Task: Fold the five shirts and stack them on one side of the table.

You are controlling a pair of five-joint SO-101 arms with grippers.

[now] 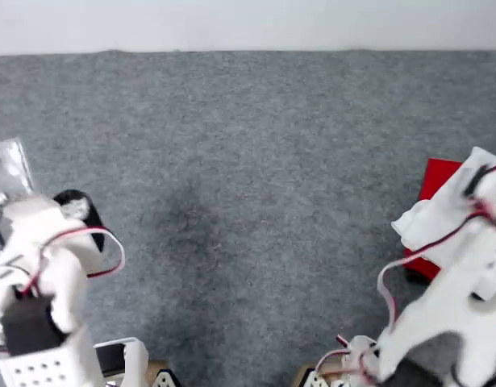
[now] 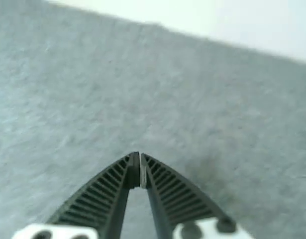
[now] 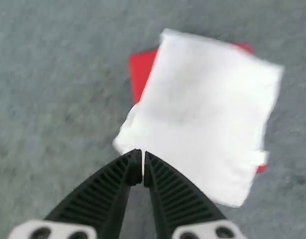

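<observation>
A folded white shirt (image 3: 207,119) lies on top of a folded red shirt (image 3: 142,72) on the grey carpet; in the high view the white shirt (image 1: 441,211) and red shirt (image 1: 435,182) sit at the right edge, partly hidden by the right arm. My right gripper (image 3: 143,167) is shut with nothing in it, hanging just short of the white shirt's near edge. My left gripper (image 2: 140,172) is shut and empty above bare grey carpet. The left arm (image 1: 38,274) stands at the table's left side.
Grey carpet (image 1: 248,177) covers the whole table, with a white wall behind its far edge. A clear plastic piece (image 1: 7,168) of my left arm shows at the far left edge. The arm bases and red cables (image 1: 352,355) stand along the front edge.
</observation>
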